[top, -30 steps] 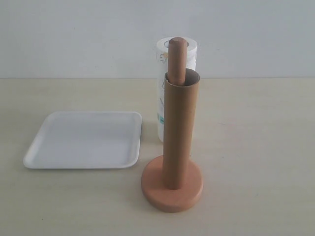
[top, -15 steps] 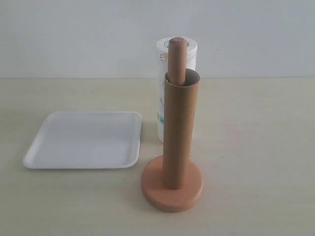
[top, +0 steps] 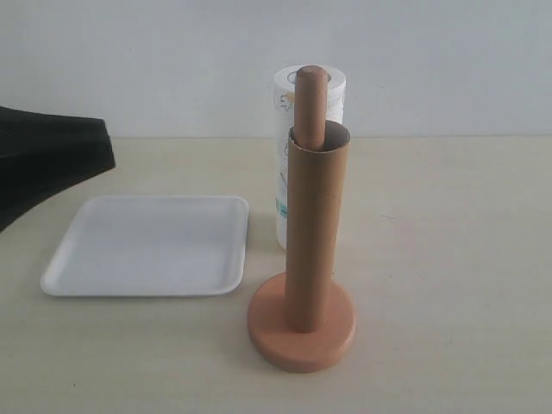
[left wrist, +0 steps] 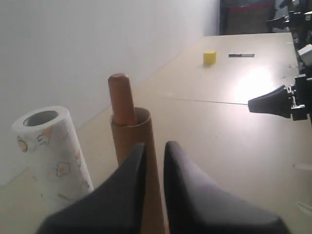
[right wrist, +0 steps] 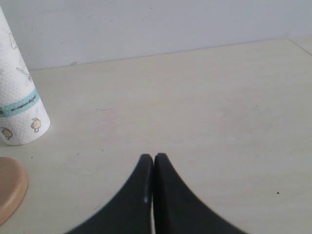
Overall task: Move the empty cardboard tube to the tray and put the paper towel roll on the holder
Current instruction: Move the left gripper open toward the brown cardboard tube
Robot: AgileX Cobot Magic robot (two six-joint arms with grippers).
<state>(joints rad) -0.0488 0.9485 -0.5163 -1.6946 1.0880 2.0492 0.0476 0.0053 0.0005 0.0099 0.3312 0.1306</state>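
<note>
The brown cardboard tube (top: 315, 233) stands slipped over the dowel of the wooden holder (top: 302, 341), and the dowel's rounded top pokes out above it. Behind them the white paper towel roll (top: 283, 112) stands upright. The white foam tray (top: 147, 246) lies to the left, with nothing in it. My left gripper (top: 108, 147) reaches in from the left edge, well short of the tube. In the left wrist view that gripper (left wrist: 154, 146) is slightly open and holds nothing; the tube (left wrist: 134, 131) and the roll (left wrist: 51, 151) lie beyond it. My right gripper (right wrist: 154, 157) is shut over bare table, well to the right of the roll (right wrist: 17, 97).
A white wall runs behind the table. Far off on the tabletop lie a small yellow block (left wrist: 209, 57) and a dark pen (left wrist: 241, 55). The holder's base edge (right wrist: 9, 187) shows in the right wrist view.
My left gripper has come into the exterior view from the left, above the tray's far left side. Tube, holder, roll and tray have not moved.
</note>
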